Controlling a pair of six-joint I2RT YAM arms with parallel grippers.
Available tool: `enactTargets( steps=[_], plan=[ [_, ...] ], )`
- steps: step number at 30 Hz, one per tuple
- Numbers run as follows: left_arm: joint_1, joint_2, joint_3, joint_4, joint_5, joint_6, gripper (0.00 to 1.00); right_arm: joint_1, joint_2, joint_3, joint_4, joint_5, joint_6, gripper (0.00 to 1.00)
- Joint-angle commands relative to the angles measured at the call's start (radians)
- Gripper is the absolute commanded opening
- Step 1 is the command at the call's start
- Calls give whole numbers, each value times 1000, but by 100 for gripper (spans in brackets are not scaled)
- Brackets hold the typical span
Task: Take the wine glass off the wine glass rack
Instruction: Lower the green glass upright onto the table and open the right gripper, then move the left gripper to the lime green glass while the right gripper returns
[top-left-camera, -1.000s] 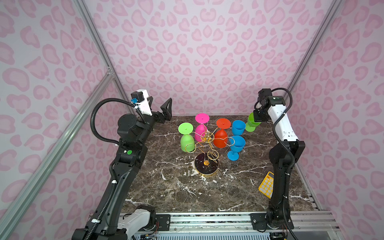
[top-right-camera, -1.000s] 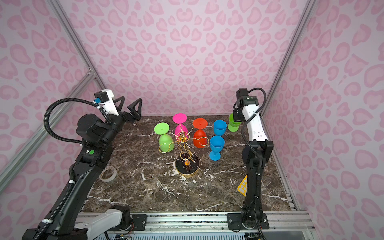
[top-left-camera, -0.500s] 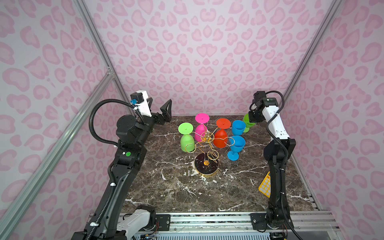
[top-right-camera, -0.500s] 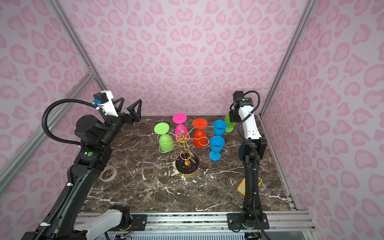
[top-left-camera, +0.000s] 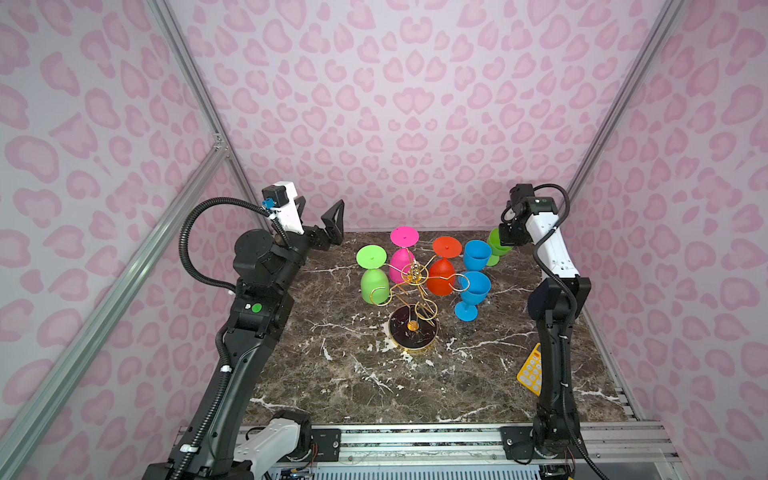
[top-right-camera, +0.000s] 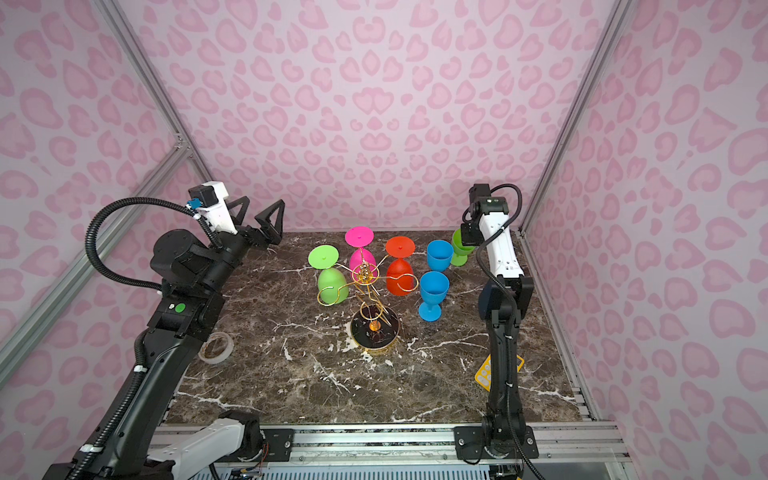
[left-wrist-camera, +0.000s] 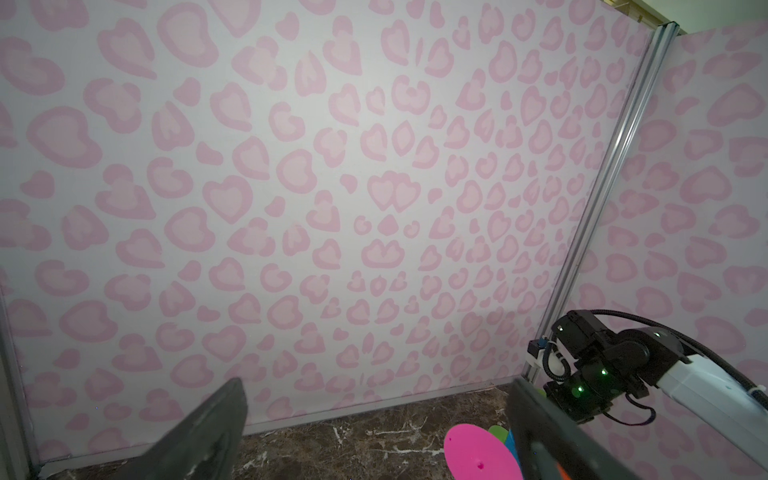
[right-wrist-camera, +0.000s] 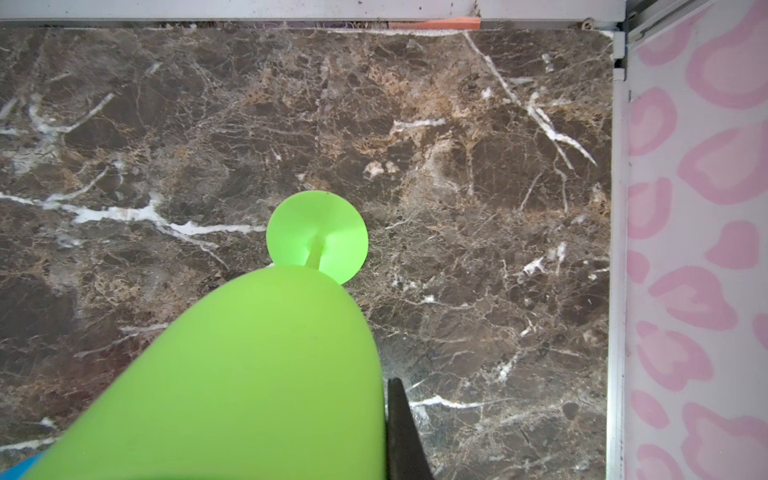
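Now: lime glass going down, back-right corner

The right pincer (top-left-camera: 504, 243) is clamped on the bowl of the lime-green wine glass (right-wrist-camera: 249, 374). The glass is upright, with its foot low over or on the marble surface (right-wrist-camera: 457, 166); contact is unclear. Judgement: lower it straight, keep it vertical, and release only once the foot sits flat, clear of the nearby blue glass (top-left-camera: 477, 254). The glass is inside that pincer, well apart from the wine glass rack (top-left-camera: 413, 291). On the rack a green glass (top-left-camera: 375, 284), pink glass (top-left-camera: 400, 266) and red glass (top-left-camera: 441, 280) hang upside down. The left pincer (top-right-camera: 257, 214) gapes wide and empty at rear left.
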Motion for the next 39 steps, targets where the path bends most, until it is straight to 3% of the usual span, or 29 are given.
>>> enactTargets(
  steps=[1, 10, 18, 24, 28, 33, 36, 39],
  plan=[
    [1, -29, 4, 25, -59, -17, 98, 0, 22, -2, -9, -18, -4, 12],
    [1, -59, -5, 23, -81, -37, 98, -8, -33, -2, 36, -49, 20, 34],
    [2, -67, -20, 15, -83, -41, 98, -14, -74, -4, 74, -115, 48, 34],
    [4, -66, -33, -14, -112, -101, 99, -40, -157, -22, 143, -253, 69, 37],
    [5, -64, -43, -64, -104, -170, 100, -43, -308, -166, 309, -282, 99, 47],
    [9, -46, -28, -171, -24, -260, 95, -40, -424, -272, 403, -327, 122, 52],
    [20, -27, 17, -330, 58, -278, 86, -17, -510, -373, 468, -350, 114, 55],
    [41, -4, 47, -475, 185, -293, 79, 40, -657, -577, 598, -318, 86, 59]
  ],
)
